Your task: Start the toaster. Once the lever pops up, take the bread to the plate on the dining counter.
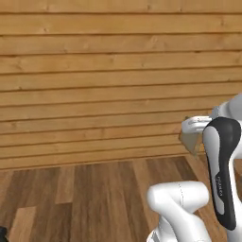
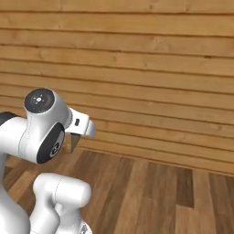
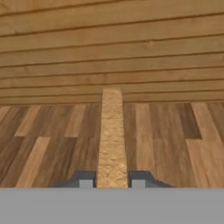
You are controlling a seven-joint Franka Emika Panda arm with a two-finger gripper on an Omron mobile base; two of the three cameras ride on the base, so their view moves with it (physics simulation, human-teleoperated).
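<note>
In the hand view the gripper (image 3: 112,180) is clamped on the bread (image 3: 112,135), its two fingertips (image 3: 85,179) pinching the slice edge-on at its near end so the crumbly light-brown edge runs away from the hand. Beyond it lie the wood plank floor (image 3: 52,140) and then the timber plank wall (image 3: 112,48). The slice looks light, soft and easily crushed or torn, so a gentle pinch across its flat faces seems best.

Light-brown bread (image 3: 112,135) slice, edge-on, upright, clamped in gripper (image 3: 112,179)
</note>
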